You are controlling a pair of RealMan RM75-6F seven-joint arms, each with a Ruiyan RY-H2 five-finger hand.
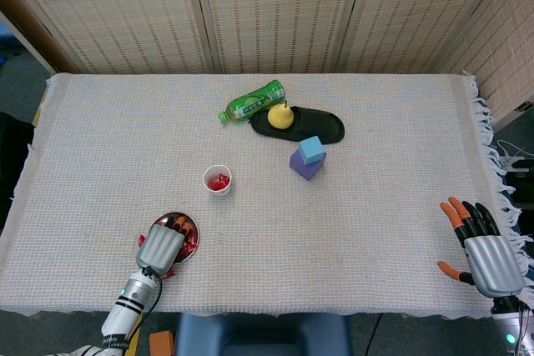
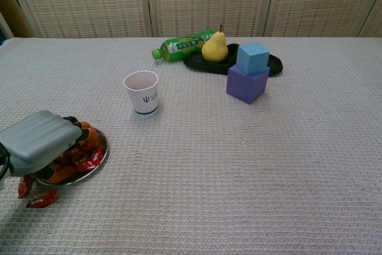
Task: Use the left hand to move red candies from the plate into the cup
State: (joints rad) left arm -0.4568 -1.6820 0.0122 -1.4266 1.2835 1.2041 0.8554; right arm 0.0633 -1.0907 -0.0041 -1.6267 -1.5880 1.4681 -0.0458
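A small metal plate [image 1: 190, 224] [image 2: 99, 159] of red candies [image 2: 87, 158] sits near the table's front left. My left hand [image 1: 159, 248] [image 2: 39, 143] lies over the plate, its fingers bent down among the candies. Whether they pinch one is hidden. Two red candies [image 2: 41, 198] lie loose on the cloth in front of the plate. The white paper cup [image 1: 217, 179] [image 2: 141, 92] stands upright beyond the plate, with red candy [image 1: 219, 181] inside. My right hand [image 1: 487, 257] hovers at the front right corner, fingers spread, holding nothing.
A green bottle [image 1: 253, 100] [image 2: 182, 45] lies at the back next to a black tray [image 1: 325, 131] [image 2: 273, 64] holding a yellow pear [image 1: 280, 115] [image 2: 215, 47]. A blue cube [image 1: 311, 149] [image 2: 253, 58] sits on a purple cube [image 1: 302, 167] [image 2: 246, 83] near the tray.
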